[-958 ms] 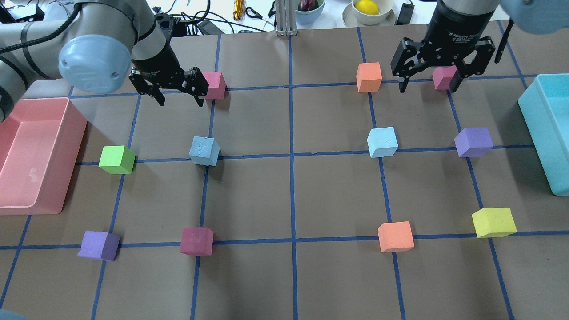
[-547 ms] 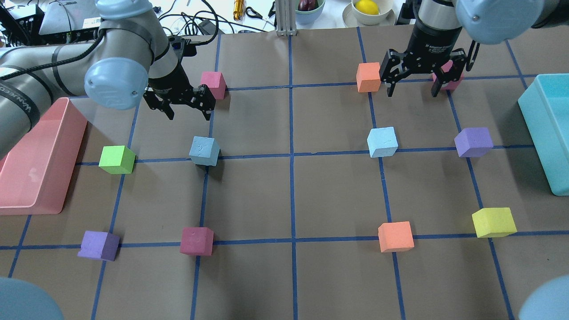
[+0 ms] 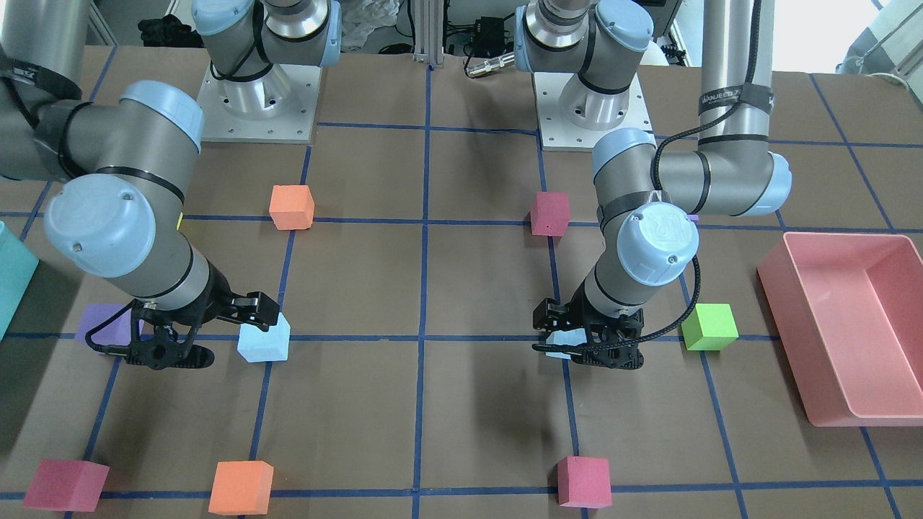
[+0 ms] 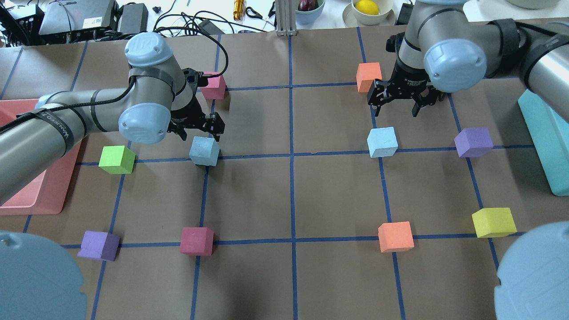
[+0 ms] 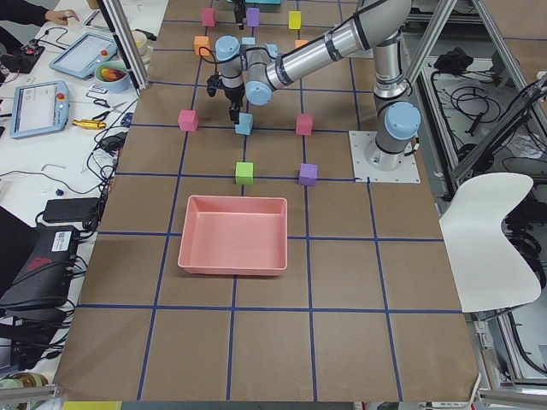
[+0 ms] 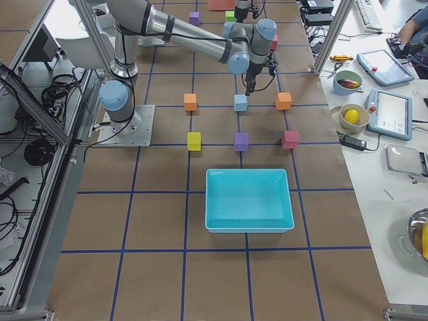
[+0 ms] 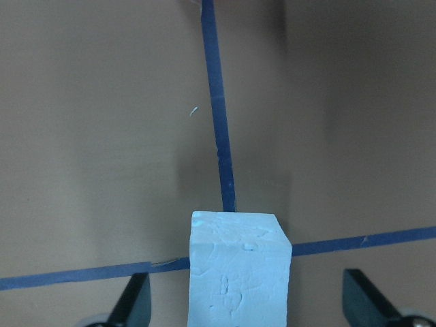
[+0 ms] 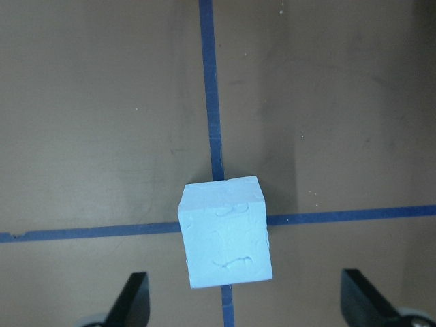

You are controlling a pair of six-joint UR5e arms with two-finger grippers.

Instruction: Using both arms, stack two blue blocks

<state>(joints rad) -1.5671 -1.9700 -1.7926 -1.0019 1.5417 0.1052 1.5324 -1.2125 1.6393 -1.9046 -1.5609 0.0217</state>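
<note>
overhead: left gripper (image 4: 201,132) spread wide, holding nothing, just beside left blue block (image 4: 204,151) on worktop (image 4: 293,200); right gripper (image 4: 394,106) spread wide, empty, near right blue block (image 4: 382,142) | left wrist: block between fingers (image 7: 133,303), untouched | right wrist: block on blue tape (image 8: 210,102), ahead of fingertips (image 8: 133,293)

Open brown paper tabletop (image 4: 249,195) surrounds the left pale blue foam cube (image 4: 204,151) and the right pale blue foam cube (image 4: 382,142) and runs unbroken between them. The nearest obstacles, a green foam cube (image 4: 116,159) and a purple foam cube (image 4: 473,142), sit well outside them.
</note>
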